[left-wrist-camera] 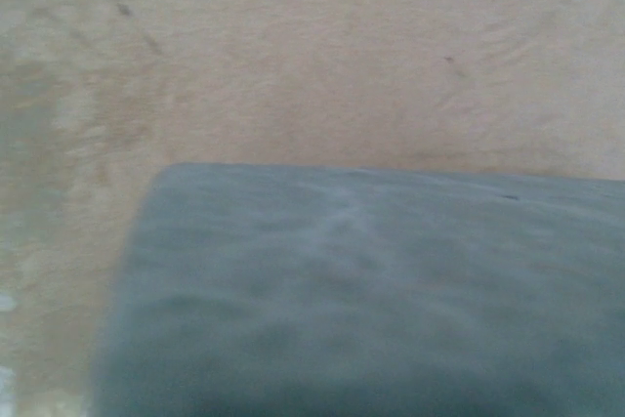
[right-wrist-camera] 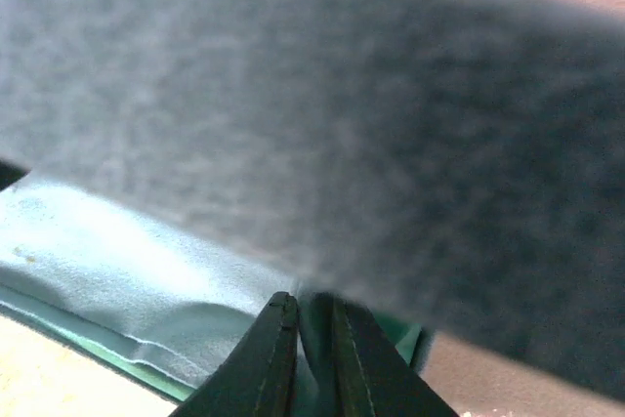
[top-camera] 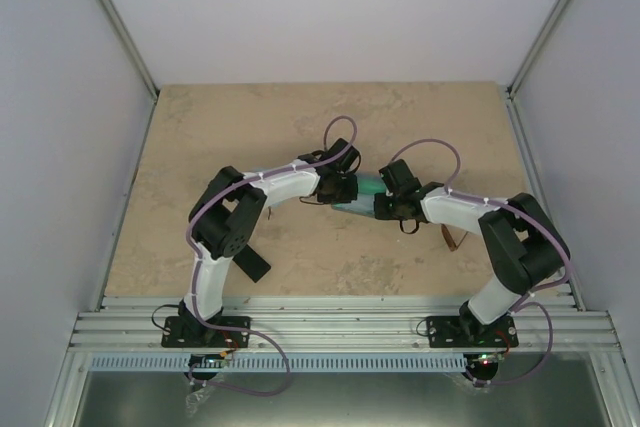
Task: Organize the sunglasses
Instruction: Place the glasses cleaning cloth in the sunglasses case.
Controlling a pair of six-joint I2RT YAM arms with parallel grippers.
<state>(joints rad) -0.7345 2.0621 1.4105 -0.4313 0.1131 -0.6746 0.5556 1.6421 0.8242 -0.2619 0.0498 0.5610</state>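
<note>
A grey-blue case hangs between my two grippers at the table's middle, with light-blue cloth or lining showing at its top. My right gripper has its fingers almost together on a thin teal-lined edge of the case; light-blue fabric lies to its left. My left gripper is at the case's left end. In the left wrist view the case fills the lower frame and hides the fingers. The brown sunglasses lie by my right forearm. The black sunglasses are out of view.
A black oblong case lies on the table beside my left arm's elbow. The beige tabletop is walled by white panels at the back and sides, with a metal rail along the near edge.
</note>
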